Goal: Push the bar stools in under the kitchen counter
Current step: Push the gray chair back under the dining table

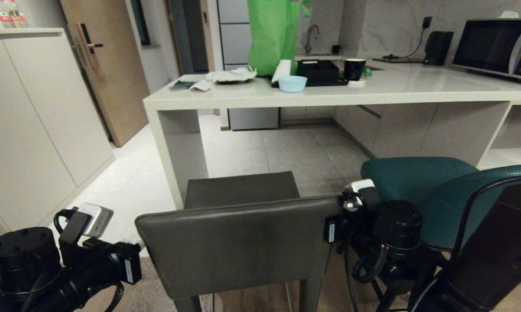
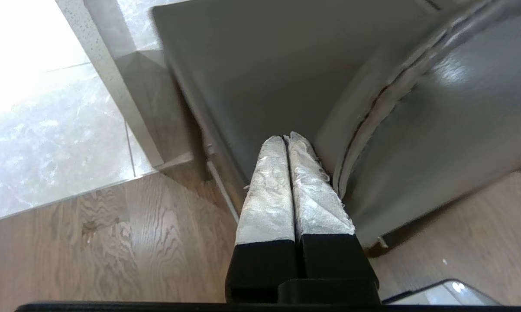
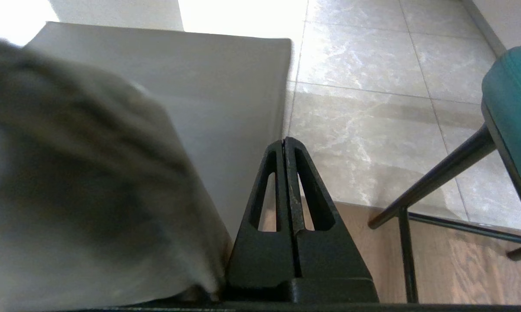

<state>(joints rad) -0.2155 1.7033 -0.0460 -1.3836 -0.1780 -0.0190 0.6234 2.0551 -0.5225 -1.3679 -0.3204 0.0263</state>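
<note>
The dark grey bar stool (image 1: 243, 234) stands in front of the kitchen counter (image 1: 329, 97), its seat at the counter's edge beside the left side panel (image 1: 178, 151). To its right is the teal bar stool (image 1: 416, 182), also out from the counter. My left gripper (image 2: 286, 138) is shut and empty, its taped fingers (image 2: 269, 190) against the left end of the grey backrest (image 2: 459, 130). My right gripper (image 3: 285, 141) is shut and empty at the right end of that backrest (image 3: 69, 173), with the teal stool (image 3: 511, 95) beside it. In the head view the backrest hides the right gripper's fingers.
A tall white cabinet (image 1: 26, 130) and a wooden door (image 1: 108, 65) stand at the left. On the counter are a green bag (image 1: 271, 34), a blue bowl (image 1: 292, 83), a black cup (image 1: 354, 69) and a microwave (image 1: 498, 45). Tiled floor (image 1: 286, 151) runs under the counter.
</note>
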